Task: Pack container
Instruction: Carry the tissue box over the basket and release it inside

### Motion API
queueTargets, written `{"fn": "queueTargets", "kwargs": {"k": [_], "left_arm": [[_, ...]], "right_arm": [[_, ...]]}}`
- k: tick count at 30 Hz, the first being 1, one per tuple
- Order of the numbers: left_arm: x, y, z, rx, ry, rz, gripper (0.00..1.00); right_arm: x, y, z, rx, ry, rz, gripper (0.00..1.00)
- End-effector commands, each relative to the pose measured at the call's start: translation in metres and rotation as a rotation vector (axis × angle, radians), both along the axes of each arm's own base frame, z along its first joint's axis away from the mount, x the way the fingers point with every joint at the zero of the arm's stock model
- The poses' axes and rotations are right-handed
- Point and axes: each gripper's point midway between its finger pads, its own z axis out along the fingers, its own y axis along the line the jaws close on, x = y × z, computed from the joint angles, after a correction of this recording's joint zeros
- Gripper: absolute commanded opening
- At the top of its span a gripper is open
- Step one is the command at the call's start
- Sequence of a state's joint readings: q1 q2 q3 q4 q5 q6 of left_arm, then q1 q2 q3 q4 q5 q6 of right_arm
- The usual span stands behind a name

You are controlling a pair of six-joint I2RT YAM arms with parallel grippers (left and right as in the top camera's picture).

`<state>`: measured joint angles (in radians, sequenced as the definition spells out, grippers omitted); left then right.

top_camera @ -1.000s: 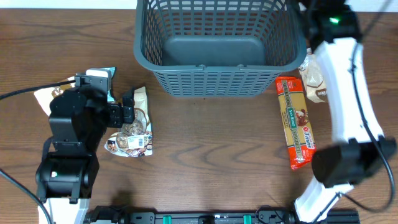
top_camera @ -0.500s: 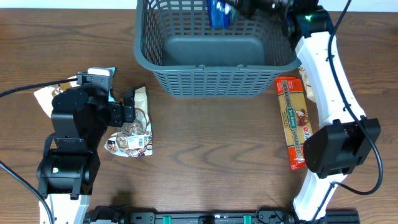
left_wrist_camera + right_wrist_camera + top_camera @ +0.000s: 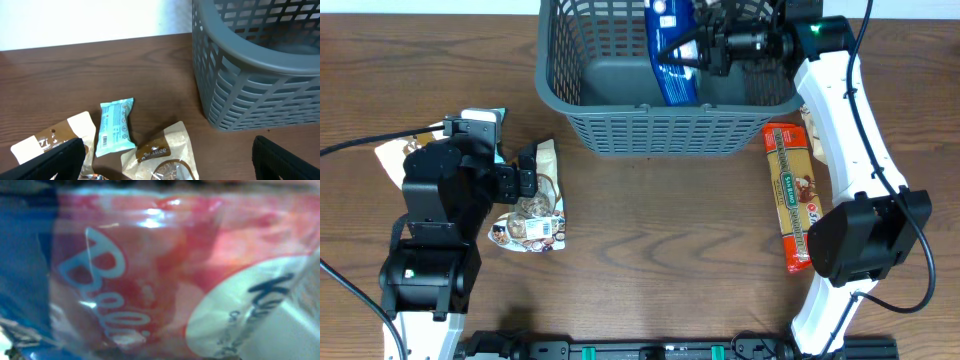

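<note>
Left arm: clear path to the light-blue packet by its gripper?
Probably yes. The left gripper is open, and the light-blue packet lies flat on the table ahead of it, uncovered. A tan packet and a brown pouch crowd its sides.

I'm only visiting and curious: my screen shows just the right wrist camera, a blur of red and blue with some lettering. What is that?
Observer: It is a blue packet, pinched by the right end effector inside the rim of the big grey container. I cannot tell whether it touches the base.
Visitor: And what about the other arm?
Observer: The left end effector is open above a beige snack packet lying on the table, left of the container.
</note>
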<state>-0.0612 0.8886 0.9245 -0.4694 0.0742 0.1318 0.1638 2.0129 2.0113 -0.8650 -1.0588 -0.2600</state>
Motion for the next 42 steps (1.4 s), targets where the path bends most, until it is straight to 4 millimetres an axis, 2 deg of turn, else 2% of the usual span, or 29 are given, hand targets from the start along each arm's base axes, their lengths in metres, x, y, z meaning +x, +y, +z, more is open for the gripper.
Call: {"fn": "queueTargets", "kwargs": {"k": [1,5,9,26,28,31,42], "left_arm": [[0.001,0.0,0.006,0.008,-0.014,0.001,0.99],[0.001,0.0,0.006,0.008,-0.014,0.0,0.99],[0.001,0.0,0.006,0.009,-0.014,0.0,0.99],[0.001,0.0,0.006,0.008,-0.014,0.0,0.99],[0.001,0.0,0.006,0.008,-0.014,0.001,0.99],[0.001,0.0,0.006,0.008,-0.014,0.001,0.99],[0.001,0.0,0.006,0.008,-0.014,0.001,0.99]], "right_arm": [[0.004,-0.012,-0.003,-0.148,-0.115,-0.049,0.04],[0.014,-0.033,-0.027,-0.308,-0.082,-0.153,0.03],[0.022,-0.049,-0.039,-0.412,-0.083,-0.224,0.03],[0.021,-0.038,-0.036,-0.438,-0.213,-0.13,0.04],[0.022,-0.039,-0.036,-0.455,-0.251,-0.113,0.1],[0.026,-0.046,-0.04,-0.513,-0.3,-0.106,0.19],[0.035,-0.072,-0.053,-0.732,-0.421,-0.074,0.18]]}}
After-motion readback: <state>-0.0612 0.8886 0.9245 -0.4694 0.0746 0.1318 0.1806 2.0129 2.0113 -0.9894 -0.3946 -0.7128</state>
